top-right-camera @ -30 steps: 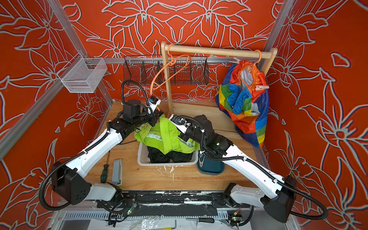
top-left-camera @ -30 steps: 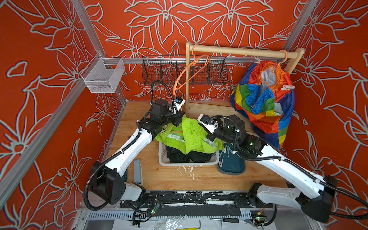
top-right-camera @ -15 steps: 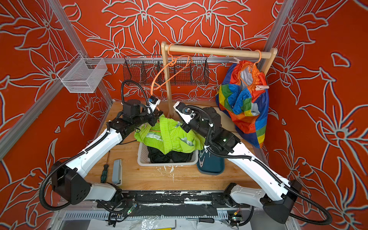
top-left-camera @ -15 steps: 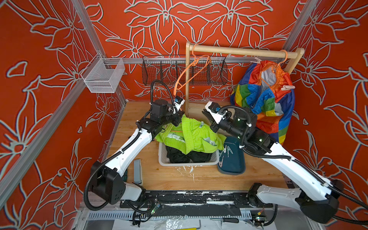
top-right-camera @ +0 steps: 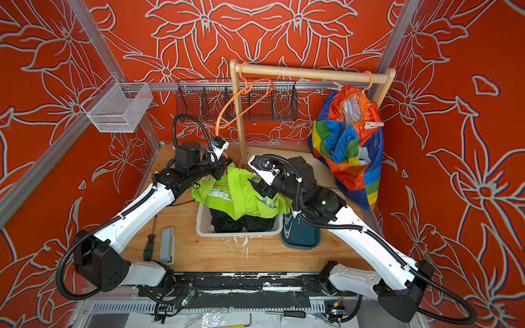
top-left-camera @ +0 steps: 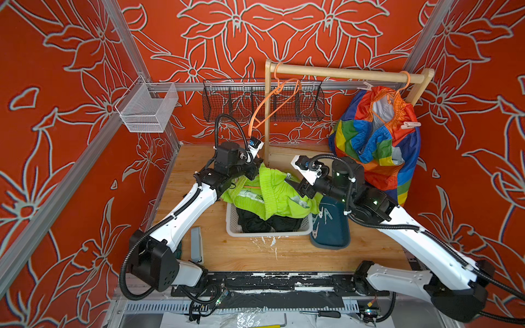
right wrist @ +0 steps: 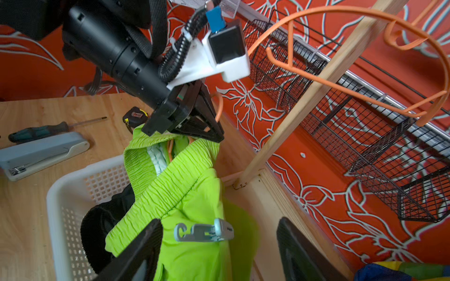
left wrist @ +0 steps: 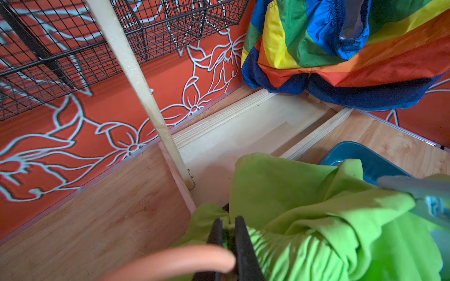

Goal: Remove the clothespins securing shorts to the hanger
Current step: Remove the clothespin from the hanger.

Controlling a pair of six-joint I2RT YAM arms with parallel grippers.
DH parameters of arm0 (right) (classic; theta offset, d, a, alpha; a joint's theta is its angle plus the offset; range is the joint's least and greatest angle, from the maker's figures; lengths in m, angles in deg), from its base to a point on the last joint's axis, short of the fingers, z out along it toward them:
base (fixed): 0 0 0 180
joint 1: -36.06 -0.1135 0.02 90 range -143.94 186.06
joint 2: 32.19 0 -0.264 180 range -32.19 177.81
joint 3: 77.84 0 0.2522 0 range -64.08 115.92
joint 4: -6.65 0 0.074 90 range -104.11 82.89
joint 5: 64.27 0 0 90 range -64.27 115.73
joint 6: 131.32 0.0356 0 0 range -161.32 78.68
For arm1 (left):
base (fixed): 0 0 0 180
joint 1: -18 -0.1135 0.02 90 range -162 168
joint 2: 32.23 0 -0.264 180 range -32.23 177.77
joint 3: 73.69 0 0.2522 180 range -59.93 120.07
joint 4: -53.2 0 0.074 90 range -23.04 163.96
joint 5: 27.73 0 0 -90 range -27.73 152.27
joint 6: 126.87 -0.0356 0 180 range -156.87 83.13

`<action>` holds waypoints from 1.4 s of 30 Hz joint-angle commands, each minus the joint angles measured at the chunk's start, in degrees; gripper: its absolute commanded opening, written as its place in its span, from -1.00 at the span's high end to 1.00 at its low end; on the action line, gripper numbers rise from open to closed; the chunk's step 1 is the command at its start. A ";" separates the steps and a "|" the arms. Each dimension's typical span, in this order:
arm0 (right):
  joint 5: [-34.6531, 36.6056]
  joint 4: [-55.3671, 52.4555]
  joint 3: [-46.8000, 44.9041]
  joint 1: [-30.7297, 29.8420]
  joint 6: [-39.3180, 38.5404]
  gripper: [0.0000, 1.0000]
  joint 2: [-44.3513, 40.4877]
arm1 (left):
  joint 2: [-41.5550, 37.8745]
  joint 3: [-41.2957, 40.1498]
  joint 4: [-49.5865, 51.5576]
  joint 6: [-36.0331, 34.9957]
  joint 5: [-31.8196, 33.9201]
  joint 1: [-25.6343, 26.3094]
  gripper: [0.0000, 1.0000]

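Note:
The lime green shorts (top-left-camera: 272, 196) hang over the white basket (top-left-camera: 270, 234), with an orange hanger (left wrist: 170, 262) inside their waistband. My left gripper (left wrist: 227, 226) is shut on that waistband (right wrist: 192, 131). My right gripper (right wrist: 219, 222) is open above the green fabric. A pale blue clothespin (right wrist: 203, 233) lies free between its fingers, touching neither. Black shorts (top-left-camera: 255, 223) lie in the basket. The rainbow shorts (top-left-camera: 377, 142) hang from an orange hanger on the wooden rail (top-left-camera: 341, 74), with a pink clothespin (top-left-camera: 410, 124) clipped on them.
An empty orange hanger (top-left-camera: 272, 105) hangs beside the rack's upright post (top-left-camera: 267, 113). A teal bin (top-left-camera: 329, 230) stands right of the basket. A grey stapler (top-left-camera: 196, 244), a screwdriver (top-right-camera: 149, 244) and a tape measure (right wrist: 135, 116) lie on the wood at the left. Wire baskets (top-left-camera: 264, 99) line the back wall.
My right gripper was shut, lifted toward the back, then came down over the green shorts and opened, with the pale blue clothespin already lying there. The left arm has not moved.

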State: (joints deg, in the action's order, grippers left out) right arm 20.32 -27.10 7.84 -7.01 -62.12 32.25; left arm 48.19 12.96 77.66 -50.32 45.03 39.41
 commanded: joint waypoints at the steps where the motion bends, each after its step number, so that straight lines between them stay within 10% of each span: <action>1: -1.98 -3.11 -0.31 0.15 -1.19 -0.54 1.36 | 0.15 1.21 -0.26 0.71 -1.31 0.03 1.00; 24: -5.16 2.65 -0.01 3.49 -1.36 -0.32 7.99 | -0.36 0.95 -0.42 0.51 -1.42 0.01 1.00; 42: -9.18 2.45 0.15 4.99 1.11 0.48 7.78 | -0.30 0.95 -0.42 0.45 -1.40 0.04 1.00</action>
State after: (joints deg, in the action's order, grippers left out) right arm 13.22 -24.87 7.86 -2.11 -61.81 40.58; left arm 48.19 12.96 78.36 -50.34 45.03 39.41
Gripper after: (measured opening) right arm 0.265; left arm 0.091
